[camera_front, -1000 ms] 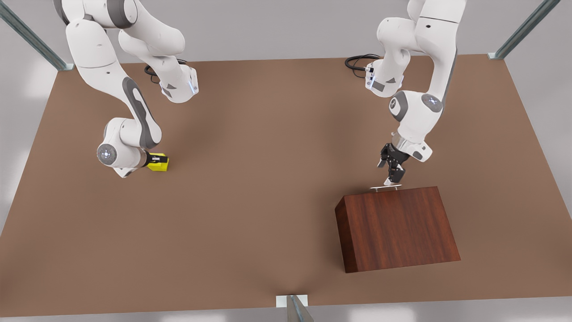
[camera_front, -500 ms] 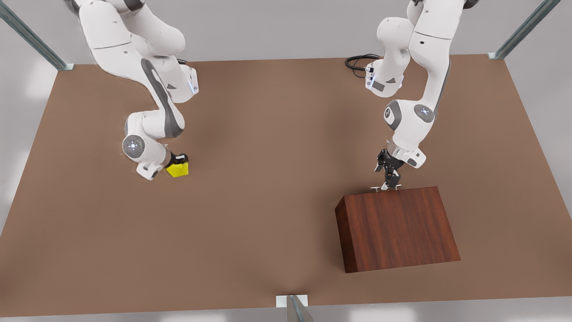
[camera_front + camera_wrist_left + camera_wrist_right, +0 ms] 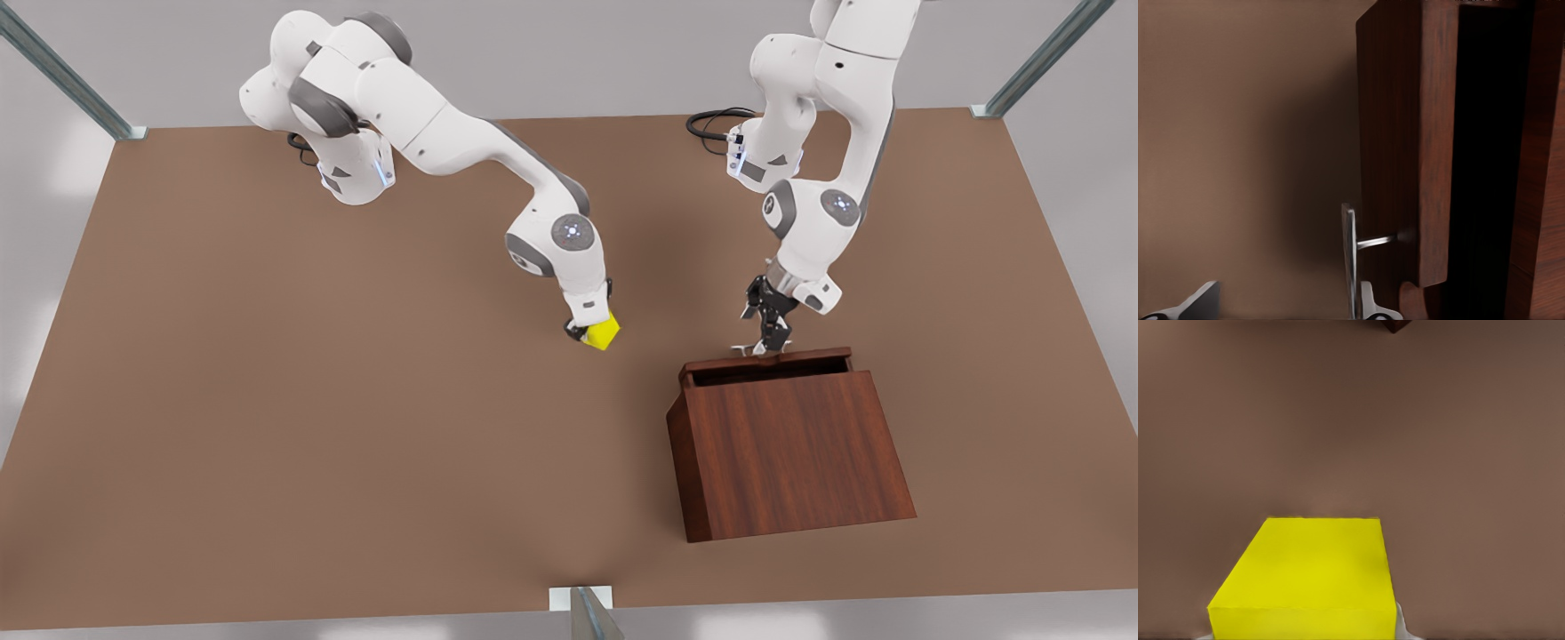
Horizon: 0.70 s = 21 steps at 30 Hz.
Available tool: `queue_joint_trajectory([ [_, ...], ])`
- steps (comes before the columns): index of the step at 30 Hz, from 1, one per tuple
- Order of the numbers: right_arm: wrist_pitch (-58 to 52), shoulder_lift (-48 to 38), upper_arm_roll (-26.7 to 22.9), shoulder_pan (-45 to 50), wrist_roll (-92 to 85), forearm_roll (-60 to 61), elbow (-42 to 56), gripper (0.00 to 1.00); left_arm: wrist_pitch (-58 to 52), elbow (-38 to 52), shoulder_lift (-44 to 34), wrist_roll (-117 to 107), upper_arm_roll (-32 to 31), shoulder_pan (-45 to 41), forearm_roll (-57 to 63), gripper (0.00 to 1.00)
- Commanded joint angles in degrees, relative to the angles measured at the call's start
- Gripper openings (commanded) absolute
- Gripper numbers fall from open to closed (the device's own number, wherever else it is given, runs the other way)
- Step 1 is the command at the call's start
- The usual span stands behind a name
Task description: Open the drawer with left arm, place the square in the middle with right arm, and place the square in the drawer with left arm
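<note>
Since a second ago the right arm has swung the yellow cube [image 3: 604, 332] toward the table's centre, and the drawer [image 3: 766, 364] has slid partly out. In the front view the right gripper [image 3: 590, 334] clamps the cube; the left gripper [image 3: 770, 342] hooks the silver handle [image 3: 743, 348] with one finger. The left wrist view shows the handle [image 3: 1349, 257] beside one fingertip [image 3: 1368, 303], fingers spread wide. The right wrist view shows the cube [image 3: 1308, 577] gripped above the tabletop [image 3: 1438, 440].
</note>
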Motion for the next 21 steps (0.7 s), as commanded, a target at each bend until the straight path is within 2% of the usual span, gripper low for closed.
queue_joint_trajectory([
  [1,0.3,0.1,0.0,0.1,0.3,-0.2,-0.1,0.67,0.0,0.0,-0.2,0.0,0.0,-0.1,0.0,1.00],
  [2,0.7,0.2,0.0,0.1,0.5,-0.2,-0.1,0.92,-0.3,-0.9,-0.9,0.0,0.0,-0.1,0.0,1.00],
  [3,0.6,0.1,0.0,0.1,0.5,-0.2,-0.1,1.00,-0.4,-1.2,-1.4,0.0,0.0,-0.1,0.0,1.00],
  [8,-0.3,-2.0,-0.1,0.1,0.3,-0.1,-1.1,1.00,-1.1,-4.1,-3.8,0.1,0.1,-0.1,0.0,1.00],
  [9,-1.0,-4.7,-1.4,0.2,0.1,-0.1,-2.7,1.00,-1.2,-4.6,-4.5,0.1,0.0,-0.1,0.0,1.00],
  [10,-6.0,-10.0,-2.5,0.1,0.0,-0.1,-5.1,1.00,-1.9,-4.6,-4.8,0.1,0.1,-0.1,0.0,1.00],
  [11,-15.5,-16.9,-2.8,-1.0,0.2,0.0,-6.7,1.00,-2.5,-4.7,-5.1,0.0,0.1,-0.1,0.0,1.00],
  [12,-18.4,-23.7,-2.8,-5.0,0.5,0.2,-10.8,1.00,-2.8,-5.0,-5.5,0.0,0.1,-0.1,0.0,1.00],
  [13,-23.2,-29.5,-2.8,-13.2,0.3,0.2,-11.6,1.00,-2.8,-5.7,-6.2,0.0,0.1,-0.1,0.0,1.00],
  [14,-24.3,-32.9,-2.8,-23.0,0.1,0.2,-11.4,1.00,-2.8,-6.0,-6.5,0.0,0.1,-0.1,0.0,1.00],
  [15,-30.0,-35.4,-2.8,-31.1,0.5,0.7,-11.2,1.00,-2.8,-6.5,-6.9,0.0,0.1,-0.1,0.0,1.00],
  [17,-32.2,-36.7,-7.0,-36.0,2.0,1.8,-9.1,1.00,-3.3,-7.2,-7.9,0.0,0.1,-0.1,0.0,1.00],
  [21,-38.1,-35.9,-5.7,-43.8,4.5,3.7,-3.8,1.00,-5.0,-9.1,-10.7,-0.1,0.1,-0.1,0.0,1.00],
])
